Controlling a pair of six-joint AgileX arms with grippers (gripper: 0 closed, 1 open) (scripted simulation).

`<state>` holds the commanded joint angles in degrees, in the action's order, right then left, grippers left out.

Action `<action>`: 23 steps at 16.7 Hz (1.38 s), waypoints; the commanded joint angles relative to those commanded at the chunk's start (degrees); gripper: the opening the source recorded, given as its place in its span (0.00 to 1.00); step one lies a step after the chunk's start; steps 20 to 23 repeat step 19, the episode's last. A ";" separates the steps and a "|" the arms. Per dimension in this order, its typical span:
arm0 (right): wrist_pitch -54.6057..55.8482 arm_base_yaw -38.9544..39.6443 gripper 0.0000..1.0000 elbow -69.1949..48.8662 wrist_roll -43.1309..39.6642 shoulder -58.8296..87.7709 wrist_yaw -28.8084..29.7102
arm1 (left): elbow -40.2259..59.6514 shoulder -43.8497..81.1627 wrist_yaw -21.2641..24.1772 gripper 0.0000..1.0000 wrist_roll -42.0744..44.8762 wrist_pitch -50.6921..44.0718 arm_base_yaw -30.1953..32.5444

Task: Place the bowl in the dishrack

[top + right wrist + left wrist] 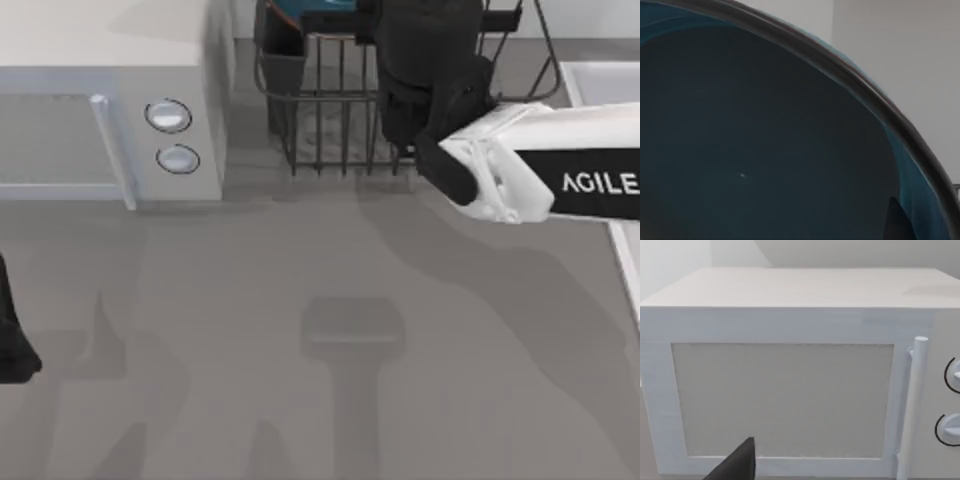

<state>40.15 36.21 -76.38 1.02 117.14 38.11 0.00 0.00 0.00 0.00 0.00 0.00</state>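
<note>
The dark teal bowl (297, 9) with its thin brownish rim sits at the far edge of the top view, above the back left part of the dark wire dishrack (330, 130). My right gripper (345, 18) reaches over the rack and is shut on the bowl. In the right wrist view the bowl's inside (765, 150) lies very close and tilted, with one dark fingertip (897, 222) against it. My left gripper (12, 345) is parked low at the table's left edge.
A white microwave (110, 110) with two round knobs stands left of the rack, and the left wrist view faces its door (785, 400). The rack's dark utensil cup (283, 70) is at its left corner. A white object (600, 80) lies at the right edge.
</note>
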 joint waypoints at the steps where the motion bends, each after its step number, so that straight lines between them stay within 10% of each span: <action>1: 0.00 0.00 0.08 0.00 0.00 0.00 0.00 | 0.00 0.00 0.00 1.00 0.00 0.00 0.00; 13: 0.00 0.00 0.98 0.00 0.00 0.00 0.00 | 0.00 0.00 0.00 1.00 0.00 0.00 0.00; 23: 0.00 0.00 1.00 0.00 0.00 0.00 0.00 | 0.00 0.00 0.00 1.00 0.00 0.00 0.00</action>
